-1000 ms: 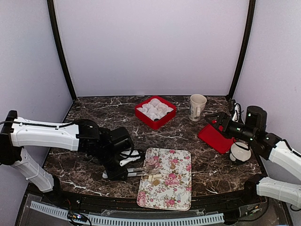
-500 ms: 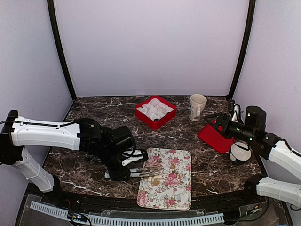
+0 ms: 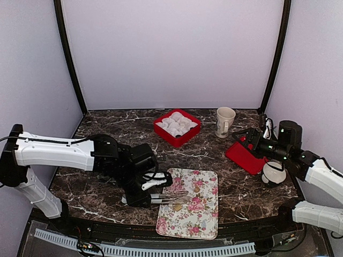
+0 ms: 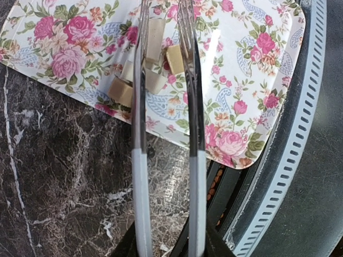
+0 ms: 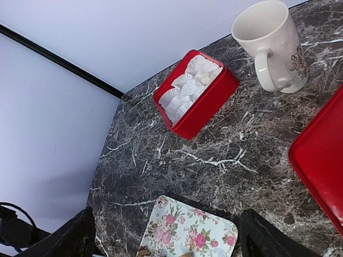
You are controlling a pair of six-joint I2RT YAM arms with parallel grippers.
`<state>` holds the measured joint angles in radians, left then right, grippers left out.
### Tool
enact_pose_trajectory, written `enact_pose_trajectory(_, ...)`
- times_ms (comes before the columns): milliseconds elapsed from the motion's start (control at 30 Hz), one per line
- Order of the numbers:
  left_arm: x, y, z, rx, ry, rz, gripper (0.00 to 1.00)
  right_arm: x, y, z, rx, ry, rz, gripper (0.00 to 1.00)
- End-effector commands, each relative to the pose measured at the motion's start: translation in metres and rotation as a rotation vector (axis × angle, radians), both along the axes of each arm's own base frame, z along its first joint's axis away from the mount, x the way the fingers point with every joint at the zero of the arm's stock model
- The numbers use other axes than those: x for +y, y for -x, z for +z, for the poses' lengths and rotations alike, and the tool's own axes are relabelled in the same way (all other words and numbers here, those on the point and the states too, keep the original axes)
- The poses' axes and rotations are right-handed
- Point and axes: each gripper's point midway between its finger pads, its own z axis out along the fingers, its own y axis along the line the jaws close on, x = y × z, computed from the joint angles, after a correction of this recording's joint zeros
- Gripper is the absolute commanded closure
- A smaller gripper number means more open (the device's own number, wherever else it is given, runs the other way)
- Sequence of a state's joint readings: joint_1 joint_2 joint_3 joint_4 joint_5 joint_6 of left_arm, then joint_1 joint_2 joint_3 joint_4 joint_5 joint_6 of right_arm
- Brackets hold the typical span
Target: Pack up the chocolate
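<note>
Several cream and tan chocolate pieces (image 4: 154,37) lie at the near-left part of a floral tray (image 4: 252,80). My left gripper (image 4: 166,249) is shut on a pair of metal tongs (image 4: 140,134) with grey handles. The tongs' tips reach over the tray, and two of the pieces (image 4: 174,58) sit between them. Another tan piece (image 4: 120,92) lies just outside the left tip. In the top view the left gripper (image 3: 143,194) is at the tray's left edge (image 3: 195,211). My right gripper (image 3: 252,140) hovers open and empty, high at the right over a red lid (image 3: 245,156).
A red box (image 3: 177,127) filled with white paper cups stands at the back centre, with a cream mug (image 3: 225,121) to its right. A white round object (image 3: 274,173) sits by the right arm. The table's front edge, with a slotted strip (image 4: 300,134), runs next to the tray.
The left arm has shifted to the right, carrying the tongs' tips farther over the tray and around the cream pieces. The right arm has stayed still.
</note>
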<state>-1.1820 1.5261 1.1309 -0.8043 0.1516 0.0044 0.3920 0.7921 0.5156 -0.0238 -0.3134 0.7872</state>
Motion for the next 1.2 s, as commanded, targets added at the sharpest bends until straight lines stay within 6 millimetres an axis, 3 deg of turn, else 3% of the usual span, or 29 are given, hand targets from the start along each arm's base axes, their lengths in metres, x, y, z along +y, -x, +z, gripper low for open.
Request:
enact_pose_trajectory(0,0.001,0.001,-0.002,-0.002,-0.027,-0.025,0.69,-0.002,-0.003,0.01,-0.038,-0.018,-0.018,0.06)
enact_pose_trajectory(200,0.008,0.001,-0.011,-0.002,-0.071,-0.032,0.69,-0.004,-0.002,0.009,-0.037,-0.022,-0.024,0.07)
enact_pose_trajectory(467,0.006,-0.007,-0.009,-0.031,-0.094,-0.029,0.68,-0.005,-0.002,0.008,-0.036,-0.02,-0.028,0.07)
enact_pose_trajectory(1033,-0.001,-0.021,0.031,-0.116,-0.039,-0.032,0.64,-0.005,-0.001,0.006,-0.035,-0.028,-0.033,0.07)
enact_pose_trajectory(1167,0.0,-0.02,0.031,-0.113,-0.054,-0.053,0.64,-0.005,-0.001,0.007,-0.037,-0.03,-0.033,0.07)
